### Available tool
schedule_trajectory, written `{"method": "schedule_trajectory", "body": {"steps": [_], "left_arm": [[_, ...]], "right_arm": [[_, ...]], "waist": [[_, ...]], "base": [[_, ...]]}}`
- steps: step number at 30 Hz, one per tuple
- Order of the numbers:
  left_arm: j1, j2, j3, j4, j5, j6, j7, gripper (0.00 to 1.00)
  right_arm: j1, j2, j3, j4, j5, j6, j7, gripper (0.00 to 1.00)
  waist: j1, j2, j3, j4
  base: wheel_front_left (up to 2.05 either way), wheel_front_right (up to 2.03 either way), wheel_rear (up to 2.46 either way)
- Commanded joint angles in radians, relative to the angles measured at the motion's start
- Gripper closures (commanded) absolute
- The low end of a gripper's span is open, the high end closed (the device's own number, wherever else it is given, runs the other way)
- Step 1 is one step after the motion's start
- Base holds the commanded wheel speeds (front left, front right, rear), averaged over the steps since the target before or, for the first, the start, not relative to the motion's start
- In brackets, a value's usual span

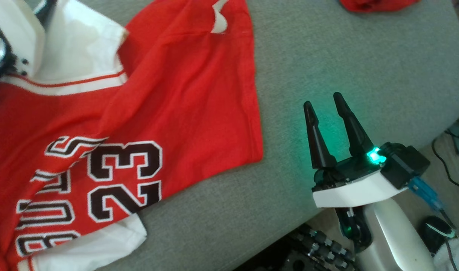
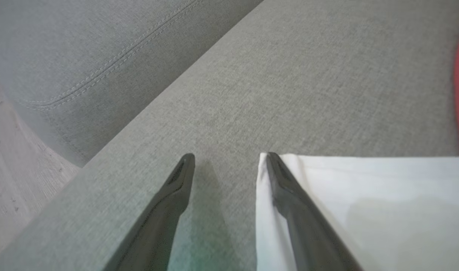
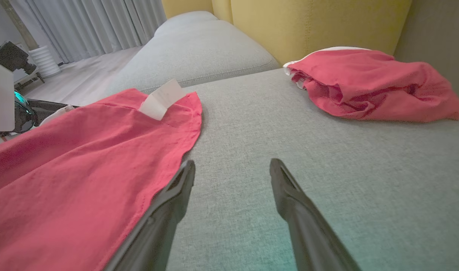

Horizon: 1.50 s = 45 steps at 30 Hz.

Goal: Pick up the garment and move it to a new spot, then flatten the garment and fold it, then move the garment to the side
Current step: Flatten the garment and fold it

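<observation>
Jersey: a red jersey (image 1: 169, 86) with white sleeves and a black 23 outlined in white. It lies spread but creased over the left part of the sofa, with a fold running across the lettering.
Sleeves: one white sleeve (image 1: 82, 49) lies at the far left; another white patch lies at the near left edge.
Sofa: a gray cloth sofa (image 1: 327, 56) carries everything. Its seat is bare to the right of the jersey.
Left fingers: in the left wrist view the left fingers (image 2: 280, 180) stand well apart with nothing clamped between them. One lies over the edge of the white sleeve (image 2: 383, 203), the other over bare gray cloth. I cannot tell whether they touch the surface.
Right fingers: the right fingers (image 1: 347, 114) are spread wide and hold nothing. They sit above bare sofa, to the right of the jersey's edge and apart from it. In the right wrist view the jersey (image 3: 64, 169) lies just beside one of the right fingers (image 3: 180, 188).
Green light: a green lamp (image 1: 374, 156) glows at the base of the right fingers and tints the cloth below.
Other cloth: a crumpled red cloth (image 3: 372, 84) lies at the far right of the sofa, well apart from the jersey, near a yellow backrest (image 3: 308, 22).
Around: pale floor (image 2: 11, 150) shows beyond the sofa's edge, gray curtains (image 3: 90, 26) hang far off, and a black cable (image 1: 444, 162) lies at the near right.
</observation>
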<state>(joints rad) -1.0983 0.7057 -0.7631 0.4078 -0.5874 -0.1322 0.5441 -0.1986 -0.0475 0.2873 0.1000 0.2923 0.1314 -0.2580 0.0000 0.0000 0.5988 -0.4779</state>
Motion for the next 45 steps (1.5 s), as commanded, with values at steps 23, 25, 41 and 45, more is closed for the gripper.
{"method": "schedule_trajectory", "body": {"steps": [23, 25, 41, 45], "left_arm": [[-0.097, 0.161, -0.177, -0.16, -0.193, 0.002, 0.115, 0.0], [-0.089, 0.168, -0.193, -0.167, -0.214, 0.002, 0.13, 0.62], [-0.166, 0.139, -0.18, -0.191, -0.114, 0.04, -0.185, 1.0], [-0.165, 0.124, -0.175, -0.193, -0.111, 0.041, -0.227, 1.0]], "right_arm": [[0.008, -0.003, 0.021, -0.032, 0.001, -0.001, -0.004, 0.0], [0.005, -0.003, 0.024, -0.033, 0.001, -0.001, -0.004, 0.0], [-0.09, -0.003, -0.021, 0.056, 0.032, -0.001, -0.004, 0.0], [-0.155, -0.028, -0.034, 0.15, 0.045, -0.001, -0.004, 0.0]], "waist": [[0.0, 0.0, -0.005, -0.003], [0.0, 0.0, -0.001, -0.006], [0.0, 0.0, -0.066, 0.133], [0.0, 0.0, -0.073, 0.172]], "base": [[0.0, 0.0, 0.0], [0.0, 0.0, 0.0], [0.0, 0.0, 0.0], [0.0, 0.0, 0.0]]}}
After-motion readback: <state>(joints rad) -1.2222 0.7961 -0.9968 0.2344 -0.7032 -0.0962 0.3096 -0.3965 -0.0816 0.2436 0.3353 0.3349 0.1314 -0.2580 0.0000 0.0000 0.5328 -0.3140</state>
